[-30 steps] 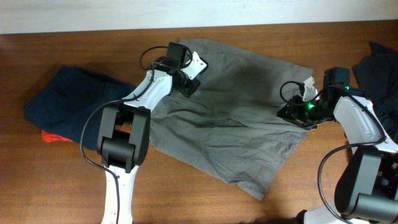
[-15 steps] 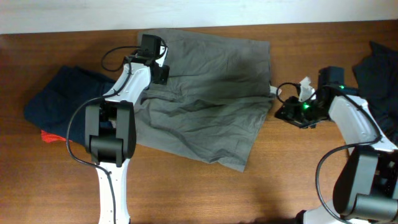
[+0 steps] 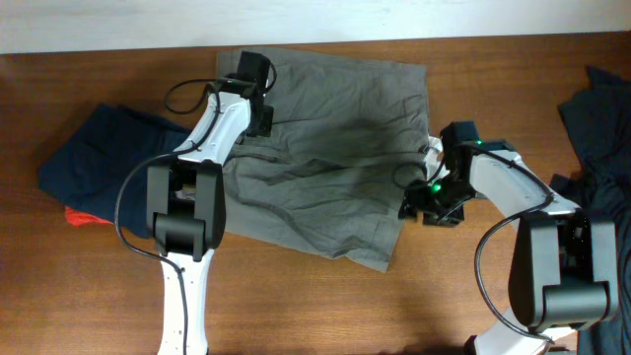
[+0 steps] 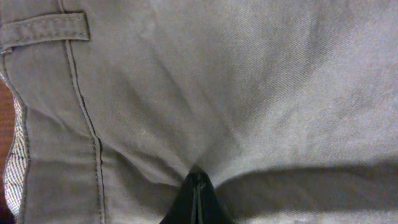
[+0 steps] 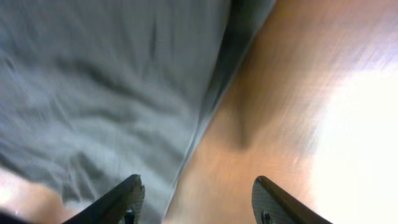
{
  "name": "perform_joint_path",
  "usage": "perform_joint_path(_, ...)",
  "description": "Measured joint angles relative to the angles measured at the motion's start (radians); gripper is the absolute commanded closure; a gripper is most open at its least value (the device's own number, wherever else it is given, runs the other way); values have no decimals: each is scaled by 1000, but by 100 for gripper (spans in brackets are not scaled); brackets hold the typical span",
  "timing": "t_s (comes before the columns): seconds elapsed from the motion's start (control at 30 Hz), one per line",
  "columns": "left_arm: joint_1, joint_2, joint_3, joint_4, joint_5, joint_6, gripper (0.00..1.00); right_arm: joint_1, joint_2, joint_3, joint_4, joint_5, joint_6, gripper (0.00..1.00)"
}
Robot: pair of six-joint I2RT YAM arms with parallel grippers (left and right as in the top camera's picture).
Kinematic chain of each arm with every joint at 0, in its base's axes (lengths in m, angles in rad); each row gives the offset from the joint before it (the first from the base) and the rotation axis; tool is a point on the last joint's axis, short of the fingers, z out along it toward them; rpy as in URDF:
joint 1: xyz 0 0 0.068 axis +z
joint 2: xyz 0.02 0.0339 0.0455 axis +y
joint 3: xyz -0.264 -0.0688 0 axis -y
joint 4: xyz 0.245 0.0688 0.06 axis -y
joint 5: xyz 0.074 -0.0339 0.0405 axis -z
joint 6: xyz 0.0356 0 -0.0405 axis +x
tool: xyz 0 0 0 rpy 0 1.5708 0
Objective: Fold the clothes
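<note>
Grey shorts [image 3: 325,148] lie spread on the wooden table, waistband to the left, wrinkled in the middle. My left gripper [image 3: 258,110] is at the upper left of the shorts near the waistband. In the left wrist view its fingers [image 4: 196,202] are pressed together with a pinch of the grey fabric [image 4: 224,93] between them, next to a belt loop [image 4: 43,31]. My right gripper [image 3: 419,204] is at the right edge of the shorts, low over the table. In the right wrist view its jaws [image 5: 196,199] are partly open and empty, straddling the shorts' edge [image 5: 93,93].
A dark navy folded garment [image 3: 104,163] with something red [image 3: 84,215] under it lies at the left. More dark clothes [image 3: 601,108] are piled at the right edge. Bare wood [image 3: 325,306] lies in front of the shorts.
The shorts were dragged left over the last second. My right gripper moved left and down to the shorts' right edge. My left gripper shifted left, still holding fabric.
</note>
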Motion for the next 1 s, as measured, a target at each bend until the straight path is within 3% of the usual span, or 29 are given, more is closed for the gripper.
perform_joint_path(0.13,-5,17,39,-39,-9,-1,100,24,0,-24,-42,-6,-2,36)
perform_joint_path(0.43,-5,44,119,-139,-8,-4,100,160,-23,-174,71,-185,22,37)
perform_joint_path(0.5,-5,47,138,-159,-8,-3,100,188,-29,-191,95,-214,48,46)
perform_joint_path(0.57,-5,49,158,-185,-8,-3,100,203,-29,-202,108,-228,71,72)
perform_joint_path(0.63,-5,49,181,-207,-12,-4,100,208,-26,-214,116,-224,88,83)
perform_joint_path(0.83,-6,50,282,-315,-68,-2,99,153,-25,-228,87,-163,104,92)
perform_joint_path(1.0,-6,51,391,-432,-93,-2,96,-12,-70,-228,39,-11,104,96)
